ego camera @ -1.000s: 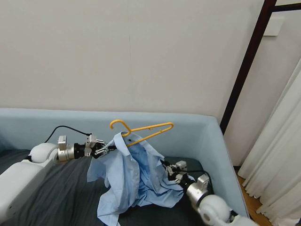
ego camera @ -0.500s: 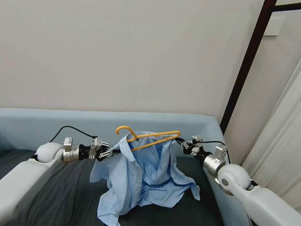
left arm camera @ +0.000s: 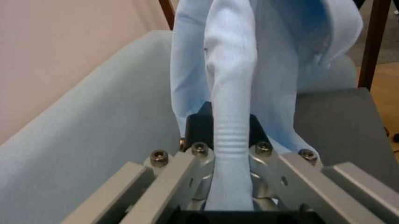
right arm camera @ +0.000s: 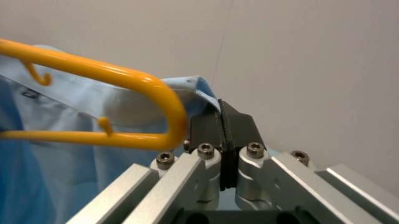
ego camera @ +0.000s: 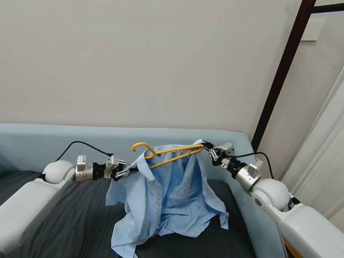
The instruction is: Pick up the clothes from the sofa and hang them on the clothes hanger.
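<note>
We look at the pale blue sofa point(ego camera: 32, 137) by the far wall; above it the blue shirt point(ego camera: 177, 199) drapes over the yellow hanger point(ego camera: 177, 152), its tail resting on the sofa. Our left hand point(ego camera: 128, 171) pinches the shirt's left shoulder, and our right hand point(ego camera: 207, 149) pinches cloth at the hanger's right end

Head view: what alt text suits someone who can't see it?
The left gripper and right gripper hold a light blue shirt draped on a yellow hanger above a pale blue sofa, each pinching one side of the shirt.
</note>
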### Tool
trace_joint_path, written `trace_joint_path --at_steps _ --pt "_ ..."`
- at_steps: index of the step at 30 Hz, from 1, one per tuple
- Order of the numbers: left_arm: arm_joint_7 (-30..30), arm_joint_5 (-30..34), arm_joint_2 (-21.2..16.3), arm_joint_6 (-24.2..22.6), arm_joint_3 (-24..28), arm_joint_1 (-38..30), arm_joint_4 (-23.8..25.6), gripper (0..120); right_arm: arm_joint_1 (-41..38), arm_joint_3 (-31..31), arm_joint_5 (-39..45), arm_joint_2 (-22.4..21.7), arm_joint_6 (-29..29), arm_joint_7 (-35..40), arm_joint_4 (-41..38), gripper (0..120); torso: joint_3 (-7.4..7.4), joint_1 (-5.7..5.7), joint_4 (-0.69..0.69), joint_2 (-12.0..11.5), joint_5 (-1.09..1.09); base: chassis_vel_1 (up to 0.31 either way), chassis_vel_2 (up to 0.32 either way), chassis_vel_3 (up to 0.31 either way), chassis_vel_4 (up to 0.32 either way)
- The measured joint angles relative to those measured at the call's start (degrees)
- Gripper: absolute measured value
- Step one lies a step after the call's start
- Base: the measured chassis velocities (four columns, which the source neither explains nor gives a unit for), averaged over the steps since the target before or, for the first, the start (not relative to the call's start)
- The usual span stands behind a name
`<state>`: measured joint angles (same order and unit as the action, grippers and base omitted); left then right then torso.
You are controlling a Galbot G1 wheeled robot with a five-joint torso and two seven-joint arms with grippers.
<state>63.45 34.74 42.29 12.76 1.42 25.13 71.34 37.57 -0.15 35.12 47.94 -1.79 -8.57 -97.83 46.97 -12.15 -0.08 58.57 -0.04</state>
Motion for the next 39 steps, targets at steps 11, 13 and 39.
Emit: trace_joint_path --at_steps 11,13,39 --pt "-1.44 -0.6 -0.43 0.18 -0.4 0.47 0.68 2 -1.11 0.42 -8.24 0.89 1.91 7.65 1.73 0 0.0 0.0 0.0 0.0 0.0 0.0 0.0 0.0 0.0" --pt "-2.34 -0.86 -0.45 0.23 -0.46 0.82 0.85 2 -0.66 1.01 -8.18 0.66 1.97 7.66 0.65 0 -0.01 0.0 0.01 0.0 -0.01 0.0 0.0 0.0 0.0" --pt "-11.38 -6.94 -0.15 -1.96 1.03 2.11 2.76 2 2.93 -1.23 -8.11 -0.81 -3.24 4.92 -8.65 0 -0.01 0.01 0.01 0.01 -0.02 0.0 0.0 0.0 0.0"
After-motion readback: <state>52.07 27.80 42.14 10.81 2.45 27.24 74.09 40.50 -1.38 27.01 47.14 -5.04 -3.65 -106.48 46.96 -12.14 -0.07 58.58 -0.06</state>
